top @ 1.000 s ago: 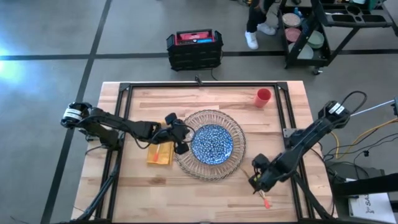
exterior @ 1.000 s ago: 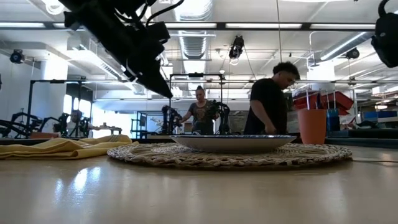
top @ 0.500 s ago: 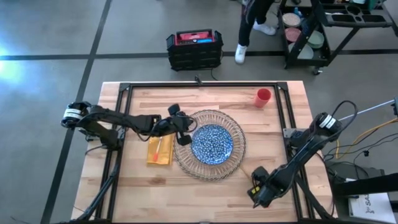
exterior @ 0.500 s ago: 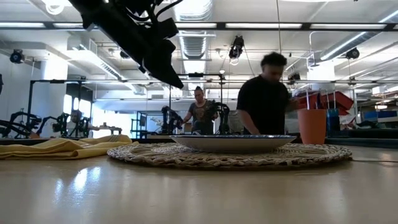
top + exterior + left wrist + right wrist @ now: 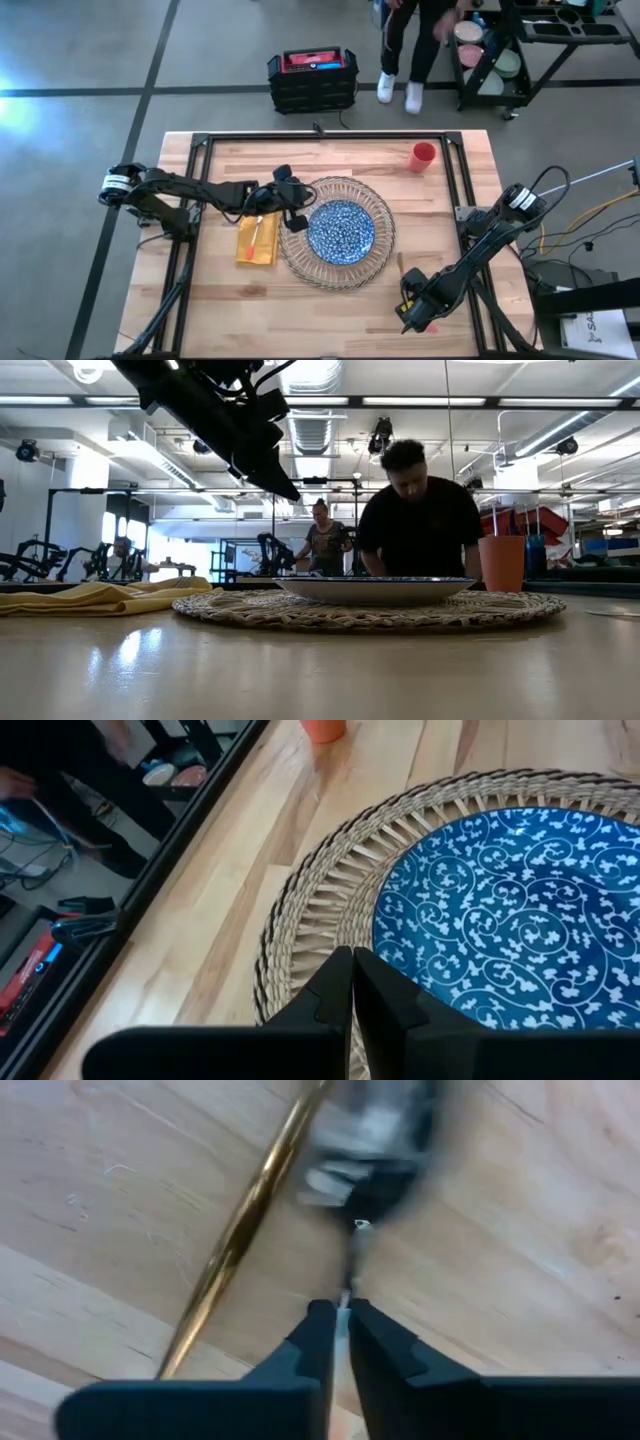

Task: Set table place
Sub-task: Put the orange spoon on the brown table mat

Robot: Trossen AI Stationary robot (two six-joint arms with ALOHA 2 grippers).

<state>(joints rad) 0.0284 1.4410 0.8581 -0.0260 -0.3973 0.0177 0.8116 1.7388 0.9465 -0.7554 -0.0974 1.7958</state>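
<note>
Hovering with fingers pressed together, the left gripper (image 5: 293, 213) sits over the charger's (image 5: 372, 269) near rim, just right of the yellow napkin (image 5: 257, 240). Inside lies the blue plate (image 5: 341, 228). Rightward, the right gripper (image 5: 412, 315) pinches a thin cutlery piece (image 5: 345, 1285) low over the table (image 5: 330, 318).

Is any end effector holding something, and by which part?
The right end effector grips a metal utensil by its thin neck; the left end effector holds nothing.

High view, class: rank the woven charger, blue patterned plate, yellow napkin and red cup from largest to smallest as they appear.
1. Woven charger
2. Blue patterned plate
3. Yellow napkin
4. Red cup

All lie on the table, so camera distance barely affects this.
</note>
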